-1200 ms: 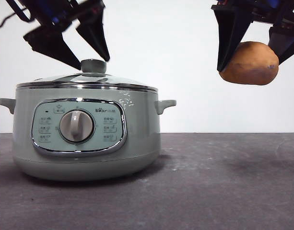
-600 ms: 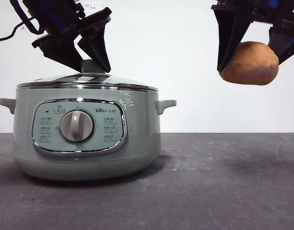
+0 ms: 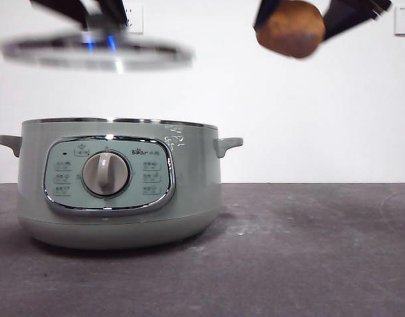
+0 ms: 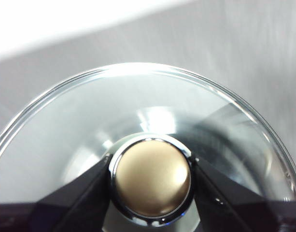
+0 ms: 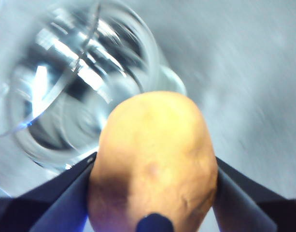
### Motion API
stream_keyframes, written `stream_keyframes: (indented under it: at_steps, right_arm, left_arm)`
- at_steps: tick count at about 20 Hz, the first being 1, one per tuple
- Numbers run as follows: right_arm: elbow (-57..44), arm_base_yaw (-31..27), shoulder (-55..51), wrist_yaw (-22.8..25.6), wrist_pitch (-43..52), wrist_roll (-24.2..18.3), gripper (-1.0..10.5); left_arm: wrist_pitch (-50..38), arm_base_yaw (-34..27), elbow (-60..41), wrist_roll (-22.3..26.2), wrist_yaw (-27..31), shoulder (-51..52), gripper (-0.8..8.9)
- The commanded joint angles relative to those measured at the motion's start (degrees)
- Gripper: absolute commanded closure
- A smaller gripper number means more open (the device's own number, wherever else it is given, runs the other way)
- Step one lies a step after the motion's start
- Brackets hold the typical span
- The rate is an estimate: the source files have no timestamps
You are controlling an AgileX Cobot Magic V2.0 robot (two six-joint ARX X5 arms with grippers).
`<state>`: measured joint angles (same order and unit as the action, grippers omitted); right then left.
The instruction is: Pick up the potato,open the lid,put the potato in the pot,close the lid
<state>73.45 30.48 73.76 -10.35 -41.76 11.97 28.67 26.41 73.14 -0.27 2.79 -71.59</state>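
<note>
Glass lid (image 4: 152, 121) (fragile, likely slippery) hangs by its knob (image 4: 151, 180) in the clamped left gripper (image 4: 151, 186); the right gripper (image 5: 152, 179) squeezes the firm potato (image 5: 155, 159).

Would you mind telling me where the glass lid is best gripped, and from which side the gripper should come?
By its round knob, from above at a slant. The lid is a shallow dome with a thin rim, so the knob at its centre is the only raised part. The left gripper holds it this way now, a jaw on either side, with the lid level above the pot.
</note>
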Motion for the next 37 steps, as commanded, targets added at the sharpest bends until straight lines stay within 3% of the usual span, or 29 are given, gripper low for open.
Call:
stream_keyframes:
  at_steps: [1,5,12,15,25,29,31,34,35,37]
  right_arm:
    - [3.2,1.7,1.6,-0.2,1.0,-1.4,9.6]
    - [11.4,5.2,8.4,-0.3,0.5,-3.1,9.6]
    - [29.8,10.9,29.1,-0.1,-5.5,-8.8,9.6]
    - [35.2,12.3,37.1,0.3,-6.0,-11.5,9.6]
    - [37.5,15.6,52.2,7.8,-0.7,-17.7,9.6]
    - [37.5,15.8,54.8,7.7,-1.0,-18.3,9.6]
    - [37.5,15.9,54.8,7.7,-0.7,-18.5,8.7]
    - [37.5,15.8,54.8,7.8,-0.6,-18.4,4.7]
    - [37.5,15.8,54.8,7.9,-0.5,-18.4,4.1]
    - [37.5,15.9,54.8,7.9,-0.4,-18.2,4.1]
  left_arm:
    - [1.1,0.0,3.3,2.5,3.0,5.4,8.22]
    - [8.0,0.0,6.6,3.5,7.8,13.4,8.22]
    - [15.3,0.0,6.9,3.5,15.2,25.5,8.22]
    - [17.8,0.0,6.9,3.5,15.3,29.4,8.22]
    - [21.3,0.0,6.9,3.3,15.3,31.3,8.22]
    - [21.4,0.0,6.9,3.3,15.3,31.3,8.22]
    - [21.6,0.0,6.9,3.3,15.3,31.3,8.22]
    - [21.7,0.0,6.9,3.3,15.4,31.1,8.22]
    - [21.7,0.0,6.9,3.3,15.4,30.8,8.22]
    - [22.1,0.0,6.9,3.3,15.4,30.5,8.22]
